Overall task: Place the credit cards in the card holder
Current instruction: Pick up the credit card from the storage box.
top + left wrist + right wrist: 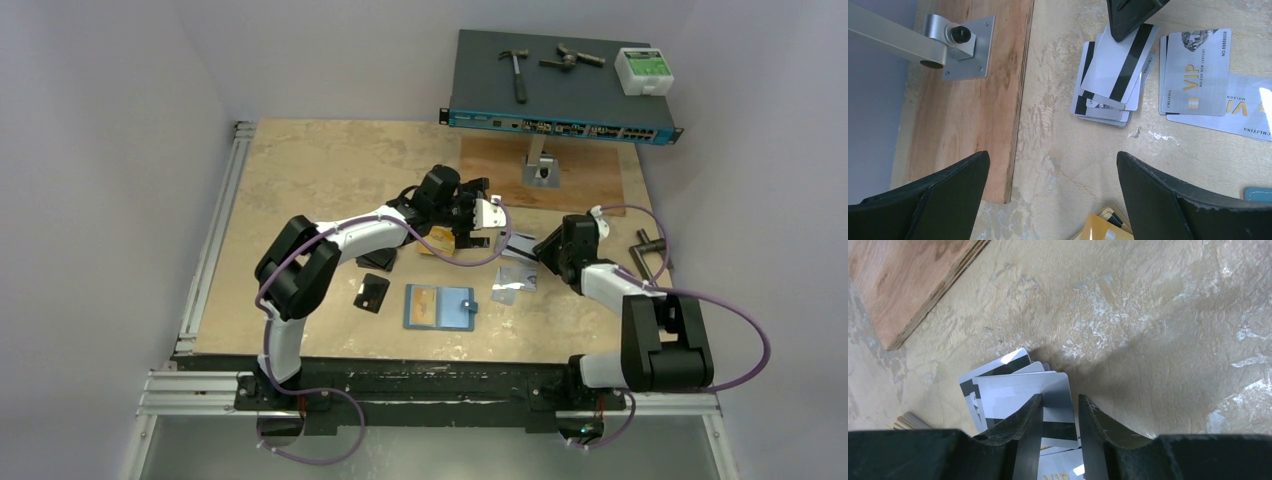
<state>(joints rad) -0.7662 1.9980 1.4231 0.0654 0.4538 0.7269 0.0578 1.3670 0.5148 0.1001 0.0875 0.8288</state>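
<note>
One silver, black-striped card (1013, 390) under right tool (1060, 400), its narrowed grip unclear; left tool (1052, 157) wide open

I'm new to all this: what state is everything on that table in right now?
left hand: wide open, empty.
right hand: partly open, fingertips at the top silver card.
card holder: unfolded, lying flat.
silver cards: loose fanned piles, outside the card holder.
orange cards: one in the card holder's left side, the rest stacked flat, outside the card holder.
black cards: lying flat, untouched.
</note>
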